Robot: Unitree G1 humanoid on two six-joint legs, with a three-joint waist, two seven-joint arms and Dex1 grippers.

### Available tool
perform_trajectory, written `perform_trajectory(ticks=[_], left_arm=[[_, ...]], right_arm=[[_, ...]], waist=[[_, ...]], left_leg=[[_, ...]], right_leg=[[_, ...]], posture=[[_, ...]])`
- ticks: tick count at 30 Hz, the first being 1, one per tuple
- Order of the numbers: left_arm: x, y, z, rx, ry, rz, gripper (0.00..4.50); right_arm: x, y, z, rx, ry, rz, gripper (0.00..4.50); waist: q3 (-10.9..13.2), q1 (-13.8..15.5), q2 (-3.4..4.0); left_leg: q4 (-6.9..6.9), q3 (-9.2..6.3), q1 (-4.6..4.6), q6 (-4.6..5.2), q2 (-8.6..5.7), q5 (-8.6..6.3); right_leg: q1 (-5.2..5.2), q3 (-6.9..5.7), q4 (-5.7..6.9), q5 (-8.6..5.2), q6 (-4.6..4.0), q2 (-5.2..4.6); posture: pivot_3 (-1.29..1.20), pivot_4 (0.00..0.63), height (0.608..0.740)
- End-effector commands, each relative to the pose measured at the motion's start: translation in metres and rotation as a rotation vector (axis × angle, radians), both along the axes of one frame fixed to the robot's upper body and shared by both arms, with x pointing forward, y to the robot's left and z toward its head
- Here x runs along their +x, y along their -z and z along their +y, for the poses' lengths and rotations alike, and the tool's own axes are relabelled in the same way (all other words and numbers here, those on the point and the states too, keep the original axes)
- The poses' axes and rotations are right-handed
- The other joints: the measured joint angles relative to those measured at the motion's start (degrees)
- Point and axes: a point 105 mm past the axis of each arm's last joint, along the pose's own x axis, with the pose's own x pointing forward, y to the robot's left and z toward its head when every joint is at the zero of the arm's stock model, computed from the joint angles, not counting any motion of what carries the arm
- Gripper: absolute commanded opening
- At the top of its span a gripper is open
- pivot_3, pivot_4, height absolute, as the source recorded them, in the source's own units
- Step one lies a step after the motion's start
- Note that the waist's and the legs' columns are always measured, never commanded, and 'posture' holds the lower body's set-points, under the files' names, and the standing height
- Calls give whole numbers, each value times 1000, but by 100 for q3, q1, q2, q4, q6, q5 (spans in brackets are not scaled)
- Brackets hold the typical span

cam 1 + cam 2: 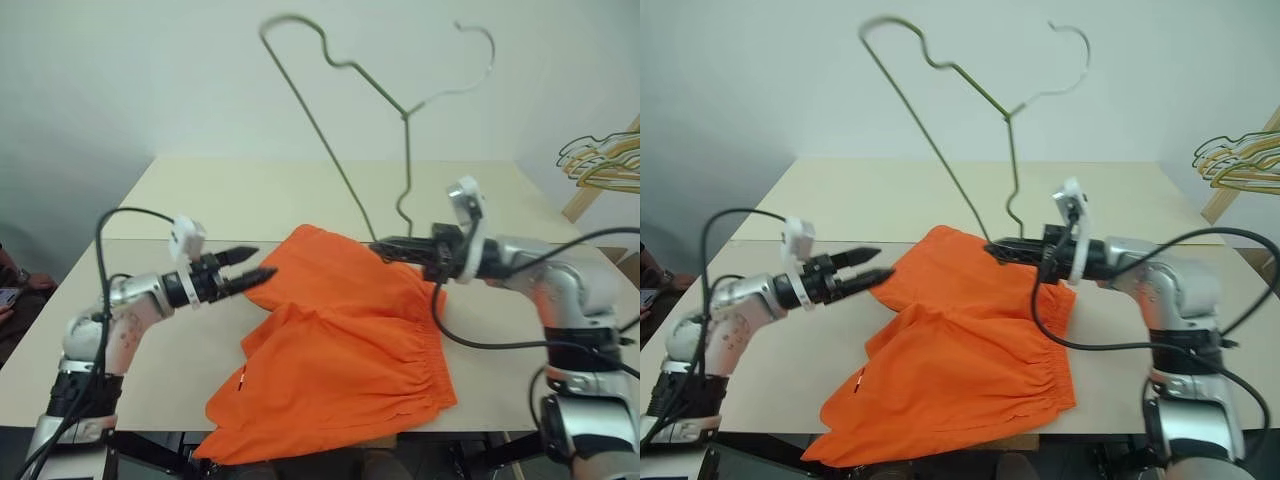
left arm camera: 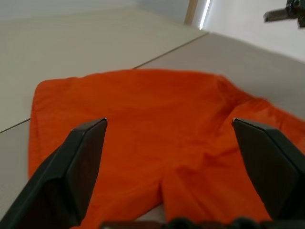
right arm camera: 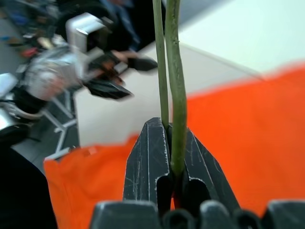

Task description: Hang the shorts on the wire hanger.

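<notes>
A pale table (image 1: 300,200) is seen in the head views, with the shorts (image 1: 345,350) spread across its near half and one leg draped over the near edge. The wire hanger (image 1: 345,190) is held upright above the far edge of the cloth, its bent hook and shoulders reared against the wall; its upper part is blurred, so the exact outline is hard to make out. A bunch of pale hangers (image 1: 600,160) is glimpsed at the right border, partly cropped. The right gripper (image 1: 385,246) is reached in from the right, just over the shorts' far edge, and is clamped on the hanger's lower wires; that grip is made plain in the right wrist view, where two green strands (image 3: 170,86) are pinched between closed fingers (image 3: 147,162), a detail too small in the head views. The left gripper (image 1: 255,265) is held at the shorts' left edge, fingers spread and nothing between them; in the left wrist view the gaping fingers (image 2: 78,162) are framed around orange cloth lying flat beyond them. Whether the tips touch the cloth cannot be told.
</notes>
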Motion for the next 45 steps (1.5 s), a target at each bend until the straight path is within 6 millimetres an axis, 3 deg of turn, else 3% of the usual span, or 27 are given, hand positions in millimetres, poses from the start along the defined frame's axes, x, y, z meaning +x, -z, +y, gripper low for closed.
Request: perform_trajectory(ticks=[1,5,10,17,21,25,34,45], left_arm=[[-10,-29,-9,64,102,-184,4489],[-29,-28,-15,149,223,-225,4489],[-41,-23,-19,214,306,-237,4489],[-49,-22,-22,204,333,-224,4489],[-53,-19,-22,200,334,-205,4489],[-55,-18,-24,196,337,-203,4489],[-60,-15,-25,188,340,-193,4489],[-57,-11,-24,197,320,-180,4489]], right_arm=[[-30,-8,-23,-67,21,52,0],[-75,7,-65,11,62,430,0],[-109,13,-96,141,123,694,0],[-149,46,-129,91,211,891,0],[-167,66,-136,64,217,967,0],[-176,79,-141,71,239,1007,0],[-183,88,-156,71,287,1022,0],[-178,87,-140,107,197,994,0]], waist=[[2,-6,5],[4,-48,11],[5,-156,10],[4,-180,7],[4,-176,3],[4,-160,4],[3,-153,5],[-2,-149,13]], left_leg=[[-2,-1,-1,5,1,-3],[-6,7,17,24,2,-14],[-6,7,24,33,4,-19],[-5,8,25,37,3,-21],[-4,8,27,37,3,-21],[-4,8,27,37,3,-21],[-3,8,28,37,1,-21],[-2,7,31,37,0,-21]], right_leg=[[-1,0,-3,0,0,0],[13,14,-10,1,3,1],[22,19,-14,5,8,3],[26,31,-19,9,22,5],[25,34,-19,9,26,6],[25,34,-18,9,25,6],[26,34,-19,9,25,5],[29,34,-18,10,25,6]], posture=[[-119,0,740],[-139,0,740],[-142,0,740],[-137,0,740],[-130,0,740],[-130,0,740],[-124,0,740],[-119,0,740]])
